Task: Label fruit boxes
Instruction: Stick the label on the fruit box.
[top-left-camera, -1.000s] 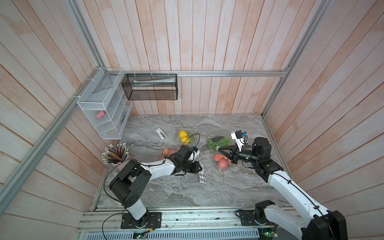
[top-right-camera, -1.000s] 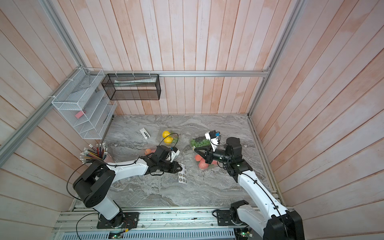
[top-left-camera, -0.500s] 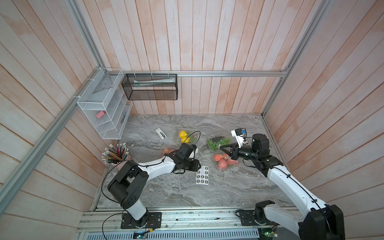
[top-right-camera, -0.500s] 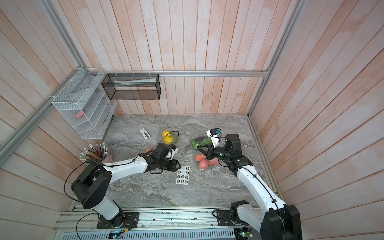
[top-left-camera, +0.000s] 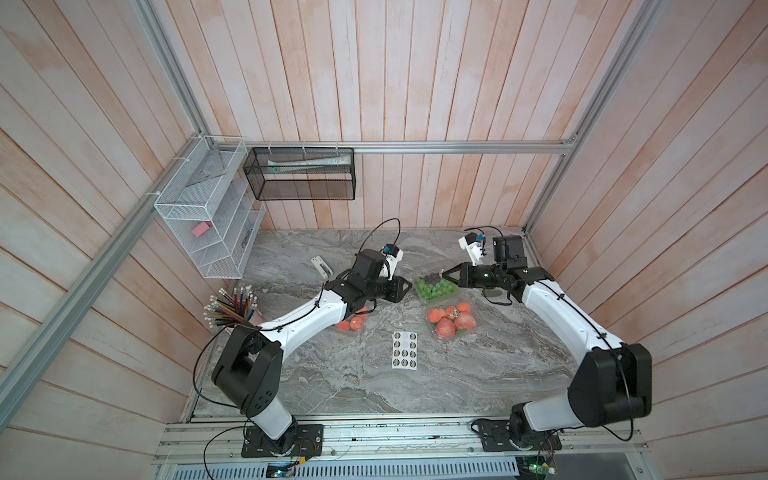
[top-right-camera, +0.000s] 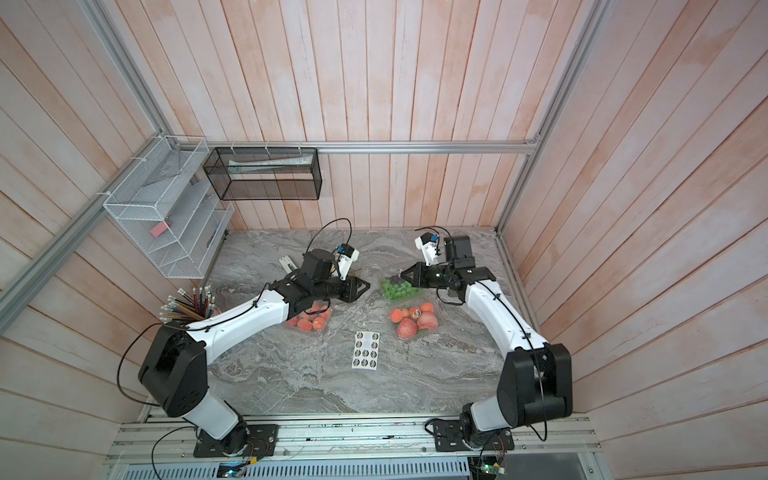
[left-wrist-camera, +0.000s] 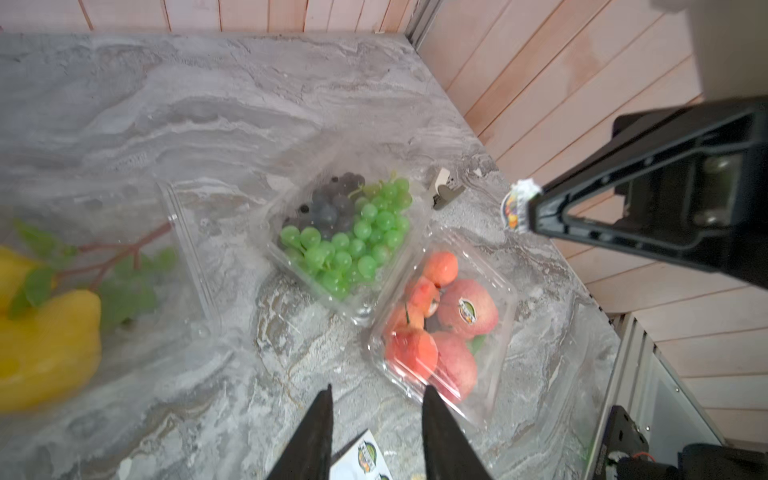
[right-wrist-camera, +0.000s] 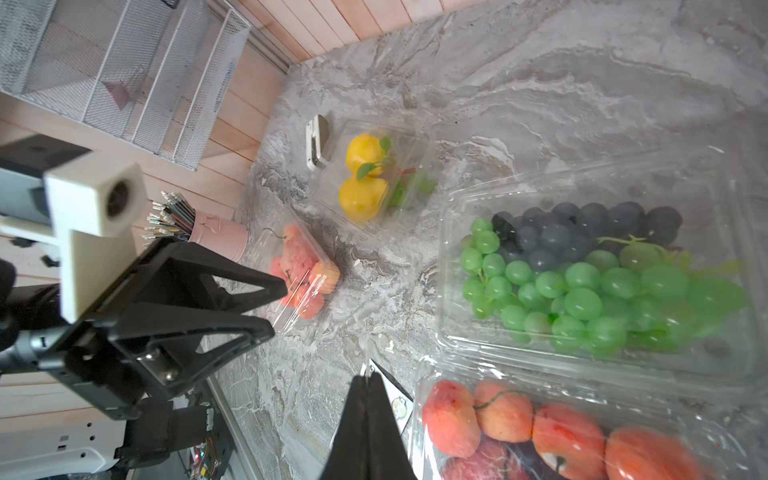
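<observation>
Right gripper (left-wrist-camera: 528, 204) is clamped fully shut on one round sticker (left-wrist-camera: 512, 209), and only the left wrist view shows that. In both top views its tip is a dark point at the upper right edge of the grape box (top-left-camera: 437, 296), just right of the frame's midline, and the sticker is too small to see. Both wrist views show the left gripper (left-wrist-camera: 376, 392) partly open, with nothing between its fingers (left-wrist-camera: 320, 436). Wrist views alone give the yellow-fruit box (right-wrist-camera: 415, 143); the left arm (top-left-camera: 299, 320) covers nearly all of it in both top views.

All four boxes are clear plastic clamshells with the fruit showing through. Green grapes fill the grape box, with dark ones at one end. Directly below it in both top views sits the apple box (top-left-camera: 451, 332), corners meeting. It holds red apples and small orange fruit and bears one round label (left-wrist-camera: 467, 309). Left of the midline, the peach box (top-left-camera: 353, 326) lies partly under the left arm.

Count: four boxes, two grippers, one held sticker, one stuck label, and one sticker sheet (top-left-camera: 404, 350) on the table (top-left-camera: 332, 374) in the lower middle, apart from every box.
</observation>
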